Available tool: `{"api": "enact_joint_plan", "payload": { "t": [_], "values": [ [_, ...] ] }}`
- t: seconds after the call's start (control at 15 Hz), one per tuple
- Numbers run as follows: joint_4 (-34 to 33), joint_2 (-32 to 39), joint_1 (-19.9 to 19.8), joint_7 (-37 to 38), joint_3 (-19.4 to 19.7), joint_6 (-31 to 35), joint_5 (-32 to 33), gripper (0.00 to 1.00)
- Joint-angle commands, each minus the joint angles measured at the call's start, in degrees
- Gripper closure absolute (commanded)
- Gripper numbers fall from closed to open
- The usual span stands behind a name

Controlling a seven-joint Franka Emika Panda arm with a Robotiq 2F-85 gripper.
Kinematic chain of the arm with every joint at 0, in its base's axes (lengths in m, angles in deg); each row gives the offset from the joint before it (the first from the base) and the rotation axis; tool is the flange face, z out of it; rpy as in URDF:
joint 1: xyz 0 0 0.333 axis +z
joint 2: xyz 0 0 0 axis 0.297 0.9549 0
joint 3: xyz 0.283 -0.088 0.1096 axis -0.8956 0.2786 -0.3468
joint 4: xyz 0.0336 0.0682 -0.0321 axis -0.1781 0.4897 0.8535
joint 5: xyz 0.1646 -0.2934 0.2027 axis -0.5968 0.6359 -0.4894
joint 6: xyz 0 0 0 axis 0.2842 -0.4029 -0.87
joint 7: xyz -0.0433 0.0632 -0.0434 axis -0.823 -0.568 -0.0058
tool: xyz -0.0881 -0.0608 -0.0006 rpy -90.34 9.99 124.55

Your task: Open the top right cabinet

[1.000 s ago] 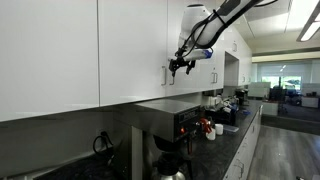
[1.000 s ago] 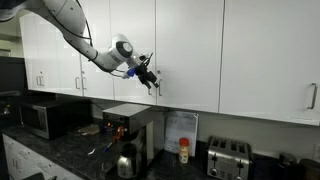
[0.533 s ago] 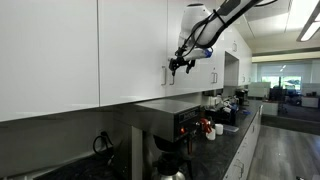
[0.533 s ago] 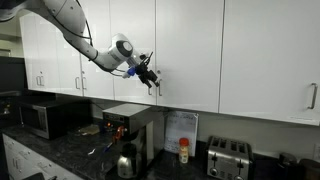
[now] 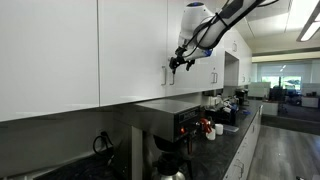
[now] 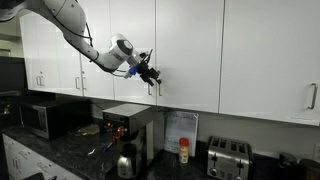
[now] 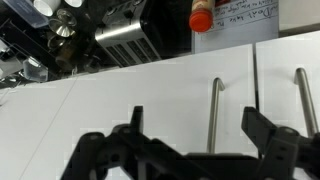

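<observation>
The top right cabinet [image 6: 137, 92] is a narrow glossy white wall door and it is closed. Its slim silver bar handle [image 7: 213, 112] runs vertically near the door's edge. It shows in both exterior views [image 6: 150, 86] [image 5: 166, 74]. My gripper [image 7: 195, 128] is open, with one black finger on each side of this handle. I cannot tell whether the fingers touch it. In the exterior views the gripper [image 6: 151, 73] [image 5: 178, 64] hovers right at the handle, close to the door face.
A second handle [image 7: 298, 100] on the wider neighbouring door sits just past the seam. Below on the dark counter are a coffee machine [image 6: 128, 122], a red-capped bottle [image 6: 183, 150], a toaster [image 6: 228, 157] and a microwave [image 6: 45, 117].
The gripper has edged slightly upward along the handle. The door has not moved.
</observation>
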Motion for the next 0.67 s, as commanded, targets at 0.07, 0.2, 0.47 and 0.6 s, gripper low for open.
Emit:
{"api": "enact_joint_plan", "payload": {
  "t": [0.07,0.2,0.47,0.6],
  "values": [
    [-0.68,1.22,0.11,6.23,0.48,2.62,7.95,0.00],
    [-0.80,1.45,0.09,8.65,0.44,2.77,10.70,0.00],
    [-1.14,2.06,0.02,12.85,0.42,2.69,15.31,0.00],
    [-1.52,2.67,0.00,14.89,0.45,2.77,17.39,0.00]
  ]
}}
